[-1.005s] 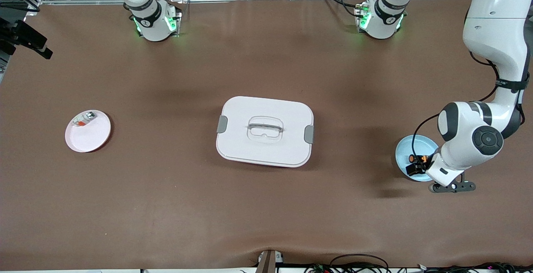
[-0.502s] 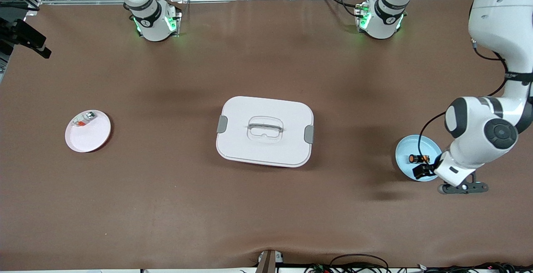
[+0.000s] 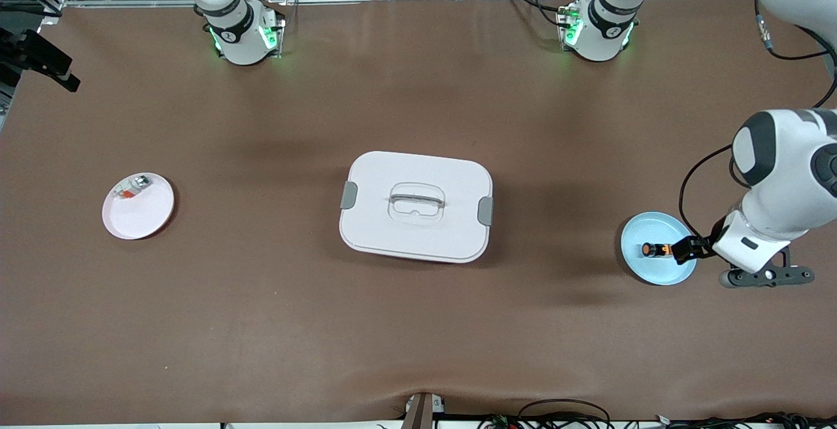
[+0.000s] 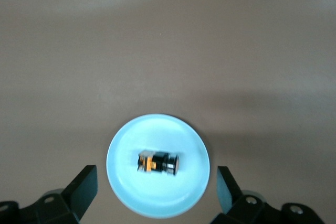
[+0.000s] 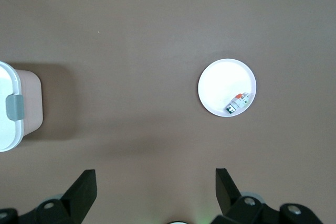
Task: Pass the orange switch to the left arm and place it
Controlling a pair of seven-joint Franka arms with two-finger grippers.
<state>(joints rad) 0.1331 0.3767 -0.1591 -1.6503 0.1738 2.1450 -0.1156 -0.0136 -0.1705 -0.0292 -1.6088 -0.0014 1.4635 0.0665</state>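
Two arms: left arm hovered at its own end of the table; right arm waited, only its base seen in the front view.
Left pincer: spread wide and empty, hovering over the edge of the blue plate, high above the table and well clear of the switch.
Left fingers: seen in the left wrist view standing well apart, either side of the plate.
Right pincer: released, holding nothing, hung high over bare table between the box and the pink plate.
Orange switch: lay on its side in the blue plate, near the plate's middle.
Long axis: ran along the table's length, dark end toward the box, orange end toward the left pincer.
Pink plate contents: small silver-white part with a red-orange bit, not the task's thing.
Box: closed, at the table's centre, between the two plates.
Judged risk, grasp: a closure along the long axis could have squeezed the rounded part out and sent it rolling across the shallow plate.
Judged risk, plate: a low descent could have struck the rim and tipped the plate.
Judged risk, carry: a low path toward the right arm could have clipped the box lid.
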